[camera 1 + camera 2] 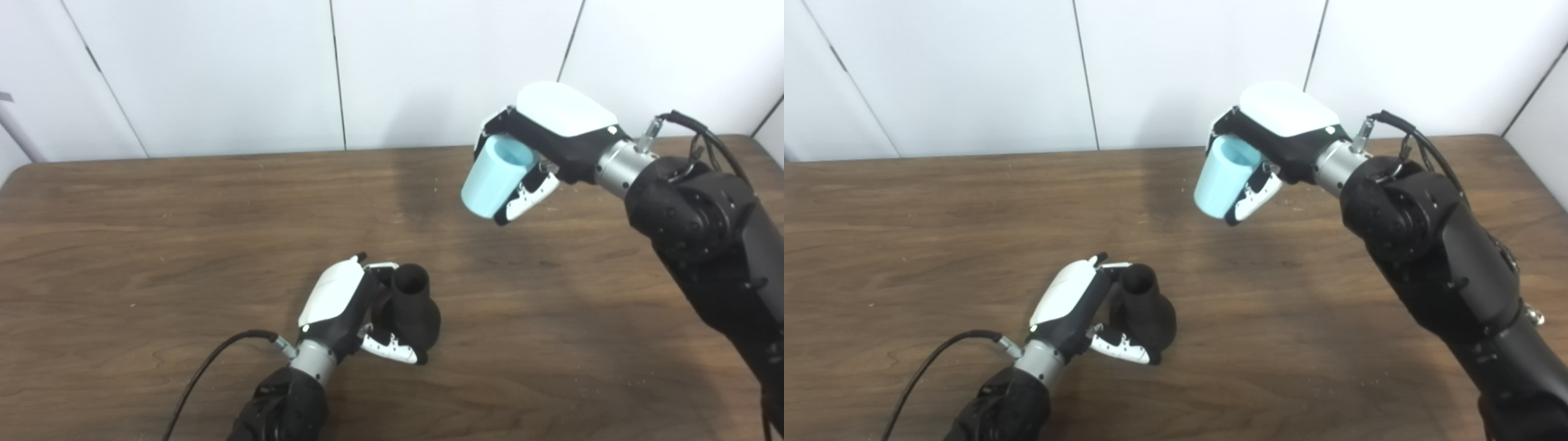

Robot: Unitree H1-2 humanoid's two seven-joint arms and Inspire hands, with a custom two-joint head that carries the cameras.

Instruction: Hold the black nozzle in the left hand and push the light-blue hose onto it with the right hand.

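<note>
Nearest, at the front of the wooden table [122, 245], the left hand [343, 306] is closed around the black nozzle [411, 309], fingers and thumb wrapped on its wide lower part, and its narrow open mouth points up and away. Far to the right, well apart and raised above the table, the right hand [539, 153] grips the light-blue hose [493, 177], with the free end tilted down to the left.
</note>
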